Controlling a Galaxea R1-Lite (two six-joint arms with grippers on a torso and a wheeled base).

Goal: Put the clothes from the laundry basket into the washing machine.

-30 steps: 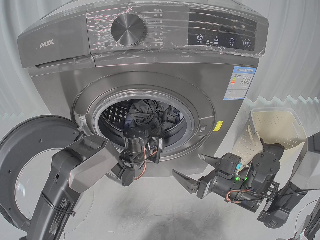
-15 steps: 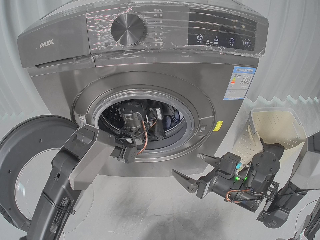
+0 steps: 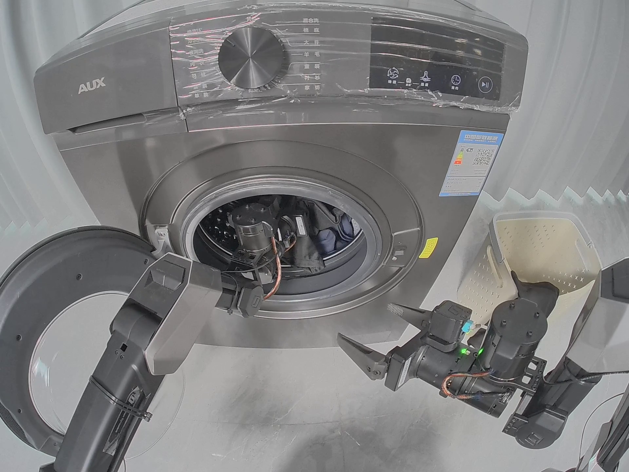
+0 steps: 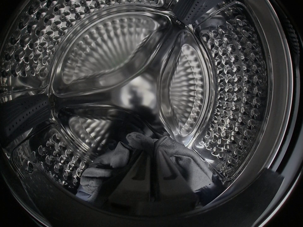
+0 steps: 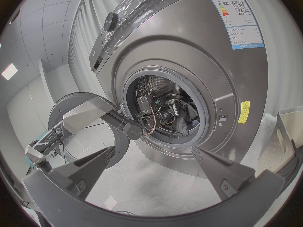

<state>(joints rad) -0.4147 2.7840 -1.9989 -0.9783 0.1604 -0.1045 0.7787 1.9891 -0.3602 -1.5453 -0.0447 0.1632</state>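
White pleated curtain (image 3: pixel 576 99) behind and on both sides of scene. Pale grey glossy floor (image 3: pixel 282 401) below. Right wrist view: panelled ceiling (image 5: pixel 41 13), lit square light panel (image 5: pixel 8 71), small white square (image 5: pixel 110 202) on floor.

The left arm (image 3: pixel 177 303) has advanced from the lower rim of the washer (image 3: pixel 314 145) opening into the drum (image 4: pixel 240 79). One second ago its wrist sat at the door seal, with the dark clothes (image 3: pixel 308 255) bunched above it in the mouth of the opening. The wrist has since risen and passed through the opening. The left claw (image 4: pixel 150 147) has carried the clothes farther back into the drum. Most of this travel occurred in the first half-second, followed by only a slight further advance.
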